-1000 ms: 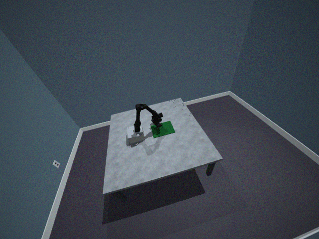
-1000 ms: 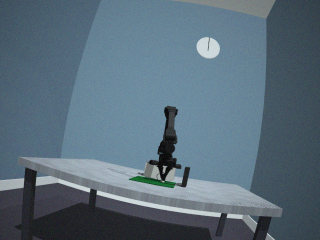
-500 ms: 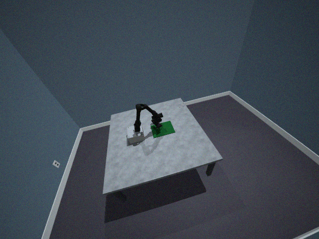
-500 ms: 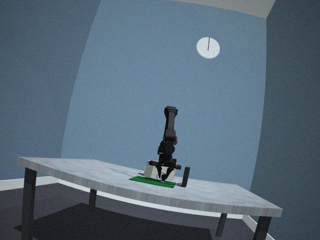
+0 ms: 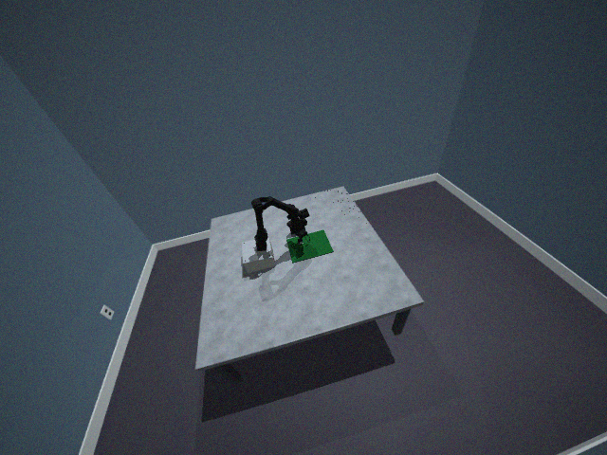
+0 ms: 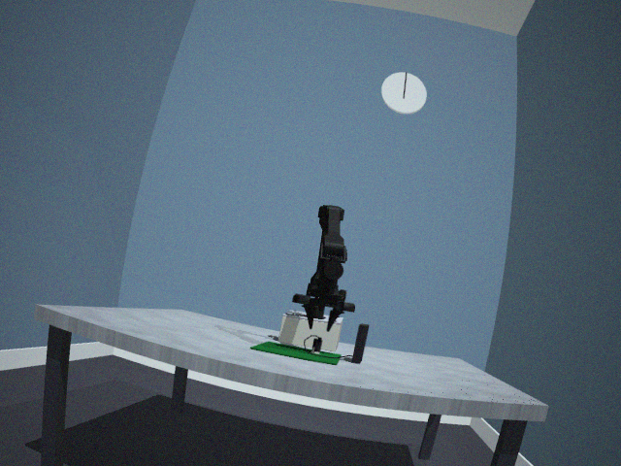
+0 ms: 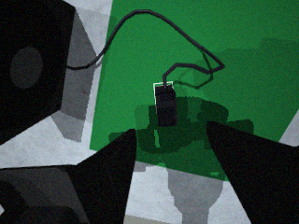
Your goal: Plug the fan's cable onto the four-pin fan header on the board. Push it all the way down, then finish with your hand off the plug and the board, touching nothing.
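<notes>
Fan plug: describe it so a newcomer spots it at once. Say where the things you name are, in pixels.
On the table (image 5: 313, 299) (image 6: 225, 346) lies a green board (image 5: 319, 245) (image 6: 280, 349) (image 7: 262, 28). Near one edge of it stands the fan plug (image 6: 317, 344) (image 7: 165, 109), a small dark block. Unlike the taller dark upright block (image 6: 360, 343) beside the board, it sits on the board, at a pale-rimmed header (image 7: 163, 84).

So the board (image 5: 321, 243) (image 6: 285, 349) (image 7: 262, 23) was bright green, the plug (image 7: 166, 108) and cable (image 7: 140, 11) black, and the counter (image 5: 294, 313) (image 6: 150, 331) mottled pale grey. White clock (image 6: 404, 93) at one o'clock, on blue wall.

A plain blue-walled room, kind unclear, with a table (image 5: 313, 303) (image 6: 200, 346), wall clock (image 6: 404, 93) and outlet (image 5: 106, 312).
</notes>
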Controlling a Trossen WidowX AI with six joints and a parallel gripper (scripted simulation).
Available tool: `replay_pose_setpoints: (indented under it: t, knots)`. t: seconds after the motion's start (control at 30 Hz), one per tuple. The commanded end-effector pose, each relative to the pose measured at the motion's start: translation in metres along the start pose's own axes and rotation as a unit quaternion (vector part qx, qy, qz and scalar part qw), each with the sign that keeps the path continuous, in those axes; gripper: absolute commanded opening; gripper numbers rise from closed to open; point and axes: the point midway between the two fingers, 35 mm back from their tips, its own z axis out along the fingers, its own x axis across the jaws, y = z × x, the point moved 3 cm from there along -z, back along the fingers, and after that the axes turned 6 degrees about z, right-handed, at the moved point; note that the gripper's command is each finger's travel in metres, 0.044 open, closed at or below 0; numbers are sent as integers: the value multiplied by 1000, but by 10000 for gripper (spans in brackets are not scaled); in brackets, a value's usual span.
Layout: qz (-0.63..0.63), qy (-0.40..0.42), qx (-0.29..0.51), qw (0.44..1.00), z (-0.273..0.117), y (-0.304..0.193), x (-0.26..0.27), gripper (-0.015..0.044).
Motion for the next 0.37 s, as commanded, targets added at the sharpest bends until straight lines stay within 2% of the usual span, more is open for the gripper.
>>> replay_pose_setpoints:
  t: [0.0, 0.23, 0.33]
  knots:
    - [1, -2, 7, 1000, -4, -19, -5, 260]
    - [1, -3, 11, 1000, -5, -104, -15, 260]
    - [1, -3, 12, 1000, -2, -121, -14, 260]
